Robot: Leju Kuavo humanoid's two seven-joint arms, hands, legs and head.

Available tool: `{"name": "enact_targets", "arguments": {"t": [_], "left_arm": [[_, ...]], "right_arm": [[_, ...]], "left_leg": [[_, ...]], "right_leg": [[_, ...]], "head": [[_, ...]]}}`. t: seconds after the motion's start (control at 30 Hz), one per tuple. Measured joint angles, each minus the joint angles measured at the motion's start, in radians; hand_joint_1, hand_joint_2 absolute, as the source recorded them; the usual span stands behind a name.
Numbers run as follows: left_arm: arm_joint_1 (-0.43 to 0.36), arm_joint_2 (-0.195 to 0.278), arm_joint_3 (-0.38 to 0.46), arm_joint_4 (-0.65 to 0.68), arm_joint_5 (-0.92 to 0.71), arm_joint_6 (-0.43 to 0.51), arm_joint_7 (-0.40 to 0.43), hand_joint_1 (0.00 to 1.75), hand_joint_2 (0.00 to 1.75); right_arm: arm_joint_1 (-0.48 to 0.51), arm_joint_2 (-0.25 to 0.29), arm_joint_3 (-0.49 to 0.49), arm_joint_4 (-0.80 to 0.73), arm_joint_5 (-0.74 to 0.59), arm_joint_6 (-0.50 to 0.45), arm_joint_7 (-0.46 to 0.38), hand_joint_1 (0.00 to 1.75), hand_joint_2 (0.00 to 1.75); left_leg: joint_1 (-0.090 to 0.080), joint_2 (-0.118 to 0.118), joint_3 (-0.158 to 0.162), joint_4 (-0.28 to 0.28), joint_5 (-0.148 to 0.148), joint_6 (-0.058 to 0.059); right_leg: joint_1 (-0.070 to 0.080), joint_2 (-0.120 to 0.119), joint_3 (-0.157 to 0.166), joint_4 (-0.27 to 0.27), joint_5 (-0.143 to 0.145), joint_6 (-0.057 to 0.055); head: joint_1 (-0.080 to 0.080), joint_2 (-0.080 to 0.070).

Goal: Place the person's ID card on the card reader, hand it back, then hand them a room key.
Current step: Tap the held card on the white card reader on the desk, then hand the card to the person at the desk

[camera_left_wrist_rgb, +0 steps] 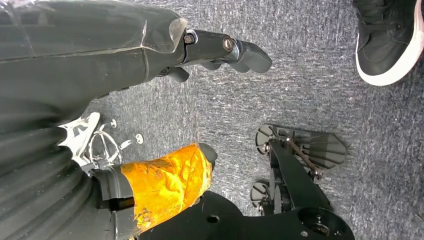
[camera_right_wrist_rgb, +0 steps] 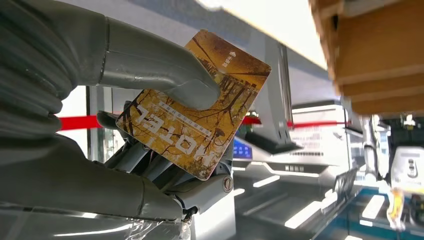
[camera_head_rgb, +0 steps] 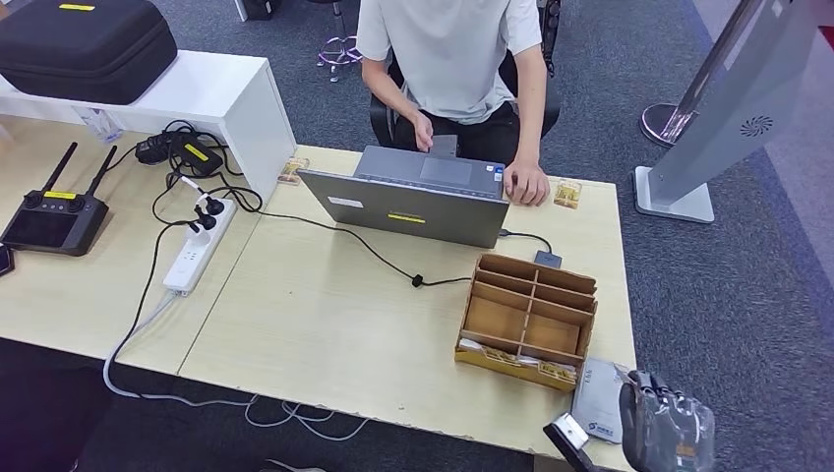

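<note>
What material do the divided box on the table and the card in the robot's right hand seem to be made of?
Divided box: probably thin wood or stiff cardboard, matte brown, with flat slotted partitions and raw edges.
Card: likely plastic, smooth and slightly glossy, with rounded corners and a printed yellow tree picture reading "HOTEL"; the right hand pinches it flat under its thumb.

Right hand (camera_right_wrist_rgb: 150, 150): grey ribbed wrist cover, thick grey thumb, darker fingers; left hand (camera_left_wrist_rgb: 150, 100) thumb wrapped in amber tape.

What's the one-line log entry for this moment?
right hand: pinches hotel key card beside wooden organizer | left hand: hangs over carpet, holds nothing | person: seated at laptop
</note>
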Motion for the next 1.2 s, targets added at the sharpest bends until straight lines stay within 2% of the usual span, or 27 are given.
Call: {"name": "enact_targets", "arguments": {"t": [0.47, 0.8, 0.9, 1.07, 1.2], "left_arm": [[-0.001, -0.007, 0.000, 0.000, -0.005, -0.005, -0.002, 0.00, 1.75], [-0.001, -0.006, 0.000, 0.000, -0.014, -0.006, -0.003, 0.00, 1.75], [-0.001, -0.003, 0.000, 0.000, -0.026, -0.008, -0.004, 0.00, 1.75], [-0.002, 0.001, 0.000, 0.000, -0.049, -0.011, -0.011, 0.00, 1.75], [-0.006, 0.002, -0.001, 0.000, -0.067, -0.011, -0.018, 0.00, 1.75]], "right_arm": [[0.002, 0.016, 0.023, 0.123, 0.015, -0.029, 0.036, 1.75, 1.75], [-0.029, 0.015, 0.023, 0.083, 0.045, -0.038, 0.068, 1.75, 1.75], [-0.084, 0.009, 0.023, -0.019, 0.031, 0.006, 0.057, 1.75, 1.75], [-0.266, -0.002, 0.042, -0.174, -0.047, 0.172, 0.033, 1.75, 1.75], [-0.419, -0.004, 0.104, -0.187, 0.005, 0.250, 0.058, 1.75, 1.75]], "left_leg": [[0.000, 0.000, 0.000, 0.000, 0.000, 0.000], [0.000, 0.000, 0.000, 0.000, 0.000, 0.000], [0.000, 0.002, 0.000, 0.000, 0.000, 0.000], [0.000, 0.003, 0.001, 0.000, 0.002, 0.000], [0.000, 0.003, 0.001, 0.000, 0.003, 0.000]], "right_leg": [[0.000, 0.000, 0.000, 0.000, 0.000, 0.000], [0.000, 0.000, 0.000, 0.000, 0.000, 0.000], [0.000, 0.003, 0.000, 0.000, 0.001, 0.000], [0.000, 0.003, 0.000, 0.000, 0.003, 0.000], [0.000, 0.004, 0.000, 0.001, 0.004, 0.001]], "head": [[0.000, 0.000], [0.000, 0.000], [0.000, 0.000], [0.000, 0.000], [0.000, 0.000]]}}
